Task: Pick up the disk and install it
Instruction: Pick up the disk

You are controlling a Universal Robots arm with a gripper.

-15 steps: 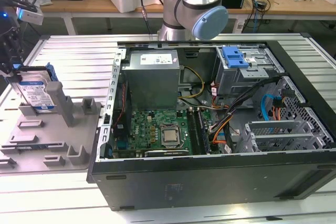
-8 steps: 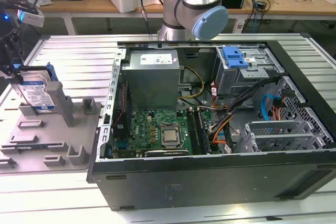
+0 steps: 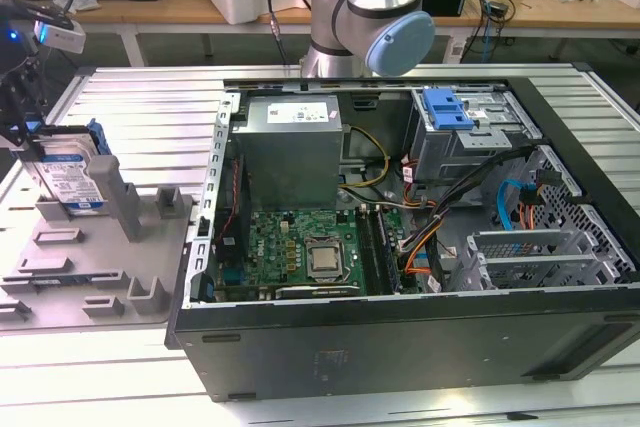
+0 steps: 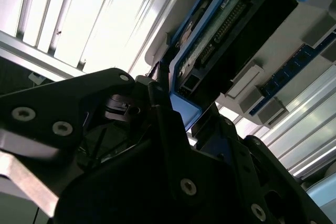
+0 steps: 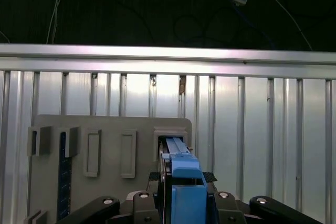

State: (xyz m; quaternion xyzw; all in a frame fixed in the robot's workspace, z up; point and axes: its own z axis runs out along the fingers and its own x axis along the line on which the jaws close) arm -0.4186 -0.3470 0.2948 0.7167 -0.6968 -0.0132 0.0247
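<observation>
Disk (image 3: pixel 72 175) and blue carrier frame stand upright on edge in a slot of the gray holder rack (image 3: pixel 110 247), at the exterior view's left on the ribbed metal table (image 3: pixel 150 97), well apart from the open computer case (image 3: pixel 400 337) and its drive cage (image 3: pixel 470 142) with the blue latch (image 3: pixel 447 107). The gripper (image 3: pixel 30 142) sits over the disk's upper end. In the first wrist view its dark fingers (image 5: pixel 162 177) lie flat against both sides of the blue frame, pinching the disk, whose lower end remains in the rack's slot.
</observation>
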